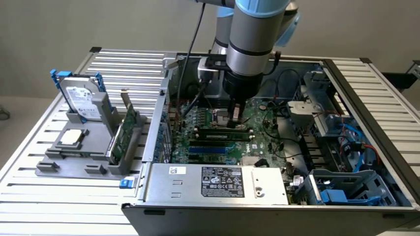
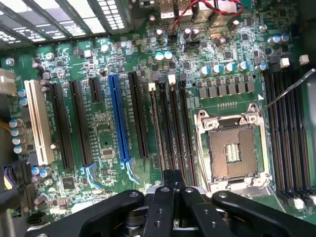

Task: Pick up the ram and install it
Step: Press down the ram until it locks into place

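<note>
The ram is a long thin green stick with dark chips along it. It's standing on edge in a slot near the middle of the motherboard, inside the open case. It looks level in the slot, not tilted. The gripper is right over it with its fingers pressed together. Can't tell if the tips actually touch the stick, and they aren't pinching it.

From the wrist view, the closed gripper hangs over the row of black slots, with the empty CPU socket just beside them. The blue slot is on the other side.

The case also holds the power supply along its near edge. Outside the case, on the exterior view's left, a grey holder carries a hard drive standing upright. A square silver chip lies flat on it, and a green card stands on edge at the side nearest the case.
</note>
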Available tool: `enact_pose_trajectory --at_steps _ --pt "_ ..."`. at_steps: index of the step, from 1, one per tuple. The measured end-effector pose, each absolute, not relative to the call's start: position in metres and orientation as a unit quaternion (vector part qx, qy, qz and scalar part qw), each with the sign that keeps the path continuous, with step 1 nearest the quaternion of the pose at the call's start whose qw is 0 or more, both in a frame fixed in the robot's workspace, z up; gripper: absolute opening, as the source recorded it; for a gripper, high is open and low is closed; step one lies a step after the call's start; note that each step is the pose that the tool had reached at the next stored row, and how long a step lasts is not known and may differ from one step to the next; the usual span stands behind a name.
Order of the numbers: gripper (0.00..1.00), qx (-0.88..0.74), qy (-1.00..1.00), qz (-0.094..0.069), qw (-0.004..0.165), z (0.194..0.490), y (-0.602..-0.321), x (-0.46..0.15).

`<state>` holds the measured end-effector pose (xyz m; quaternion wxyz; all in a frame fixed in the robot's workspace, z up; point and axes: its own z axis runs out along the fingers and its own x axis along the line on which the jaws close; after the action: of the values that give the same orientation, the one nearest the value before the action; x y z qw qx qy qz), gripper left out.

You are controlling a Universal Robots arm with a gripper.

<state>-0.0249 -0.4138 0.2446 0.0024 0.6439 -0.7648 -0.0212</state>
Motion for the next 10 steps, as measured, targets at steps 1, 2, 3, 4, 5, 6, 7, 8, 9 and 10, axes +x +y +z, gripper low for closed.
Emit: enact_pose_trajectory --at_steps 1,2,3,4,5,6,7,8,9,10 --pt "0.11 0.638 -0.770 -0.021 0.002 0.2446 -0.4138 -0.0249" --pt "0.11 0.632 -0.774 -0.021 0.002 0.2446 -0.4138 -0.0249" --pt "0.11 0.627 -0.779 -0.021 0.002 0.2446 -0.4138 -0.0249" --pt "0.11 0.621 -0.784 -0.021 0.002 0.2446 -0.4138 -0.0249" --pt "0.11 0.615 -0.788 -0.021 0.002 0.2446 -0.4138 -0.0249" --pt "0.11 0.609 -0.793 -0.021 0.001 0.2446 -0.4138 -0.0249" --pt "0.11 0.603 -0.798 -0.021 0.001 0.2446 -0.4138 -0.0249" --pt "0.11 0.597 -0.802 -0.021 0.001 0.2446 -0.4138 -0.0249" --pt "0.11 0.591 -0.806 -0.021 0.001 0.2446 -0.4138 -0.0249" --pt "0.11 0.585 -0.811 -0.021 0.001 0.2446 -0.4138 -0.0249"
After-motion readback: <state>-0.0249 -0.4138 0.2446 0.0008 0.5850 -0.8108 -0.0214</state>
